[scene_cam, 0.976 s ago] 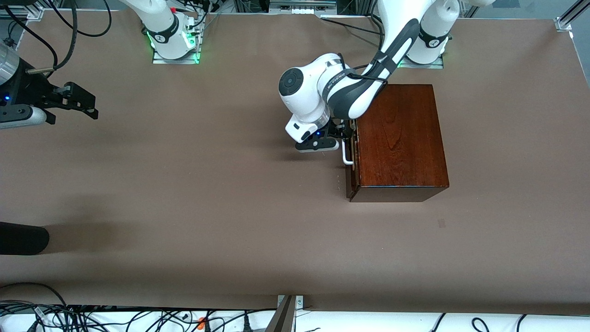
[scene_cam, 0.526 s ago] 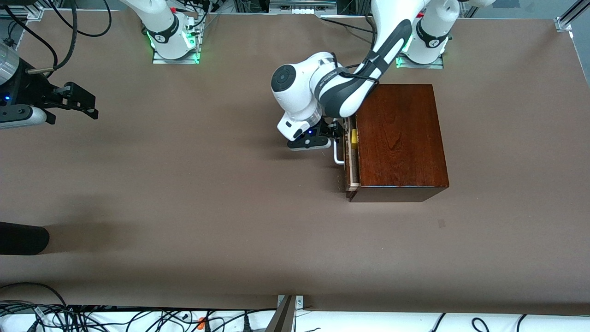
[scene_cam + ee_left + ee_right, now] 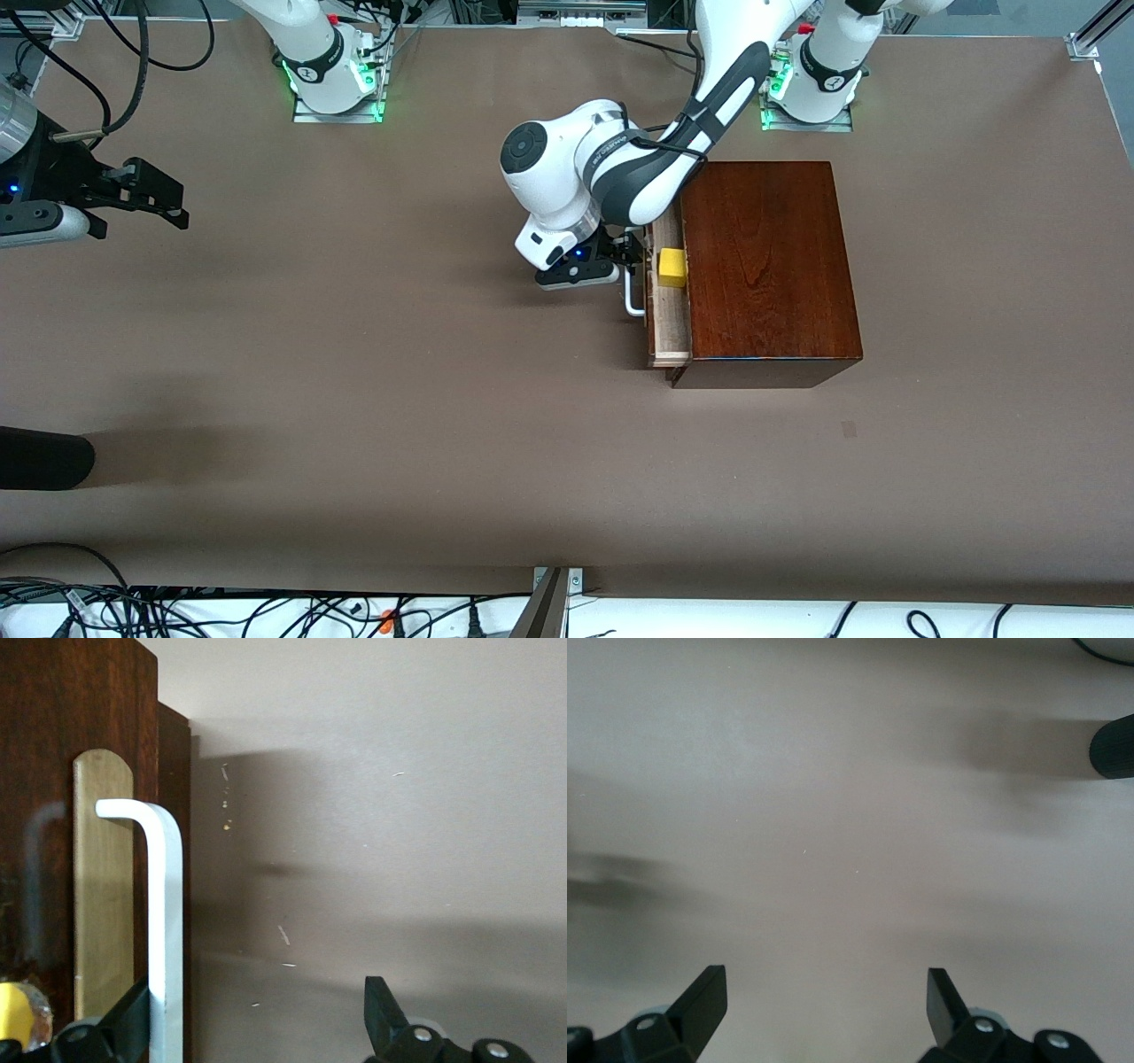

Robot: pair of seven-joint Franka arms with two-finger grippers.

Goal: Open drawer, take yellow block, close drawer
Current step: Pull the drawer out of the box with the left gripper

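White glossy arm shells, dark grey joint bands, black cables, green base lights, blue wrist LEDs

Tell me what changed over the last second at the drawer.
The left gripper, at the white handle, drew the drawer out of the wooden box toward the right arm's end of the table. It was shut a second ago; now its pale interior shows with the yellow block lying in it. The box stayed put, and the right gripper waits open over the table, unmoved.

Most of the drawer (image 3: 669,306) interior is hidden within the box (image 3: 766,266); the handle (image 3: 166,930) is cut off beside the left gripper (image 3: 257,1028).
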